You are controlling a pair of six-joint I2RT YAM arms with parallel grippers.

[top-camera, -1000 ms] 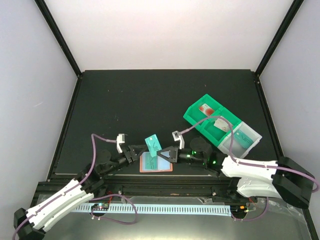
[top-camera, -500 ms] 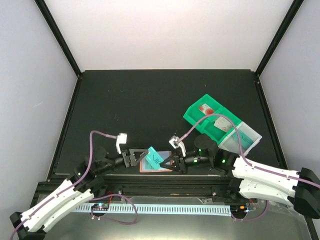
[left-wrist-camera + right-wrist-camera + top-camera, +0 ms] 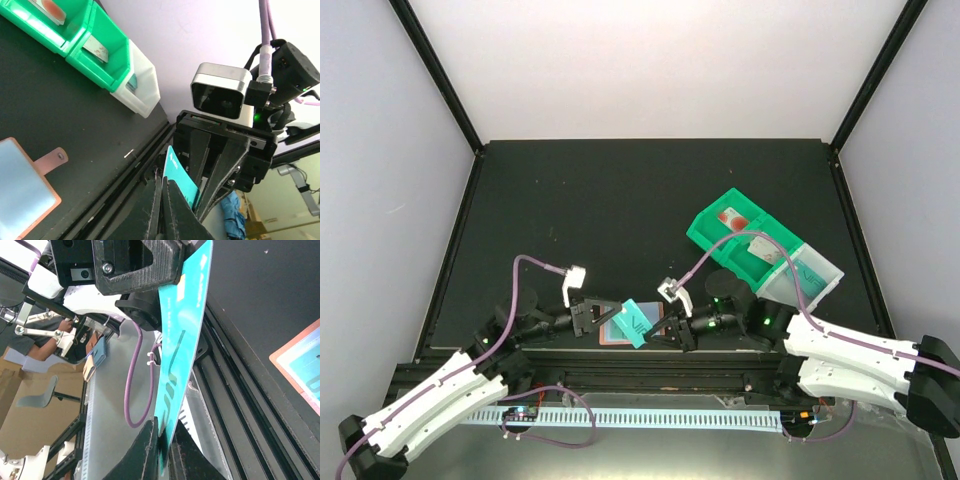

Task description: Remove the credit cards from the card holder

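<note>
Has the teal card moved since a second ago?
Yes. In the top view the teal card has shifted down toward the arm bases, farther from the green bin.

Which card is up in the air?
The teal card, pinched between the left gripper and right gripper. The grey card lies in a green bin.
</note>
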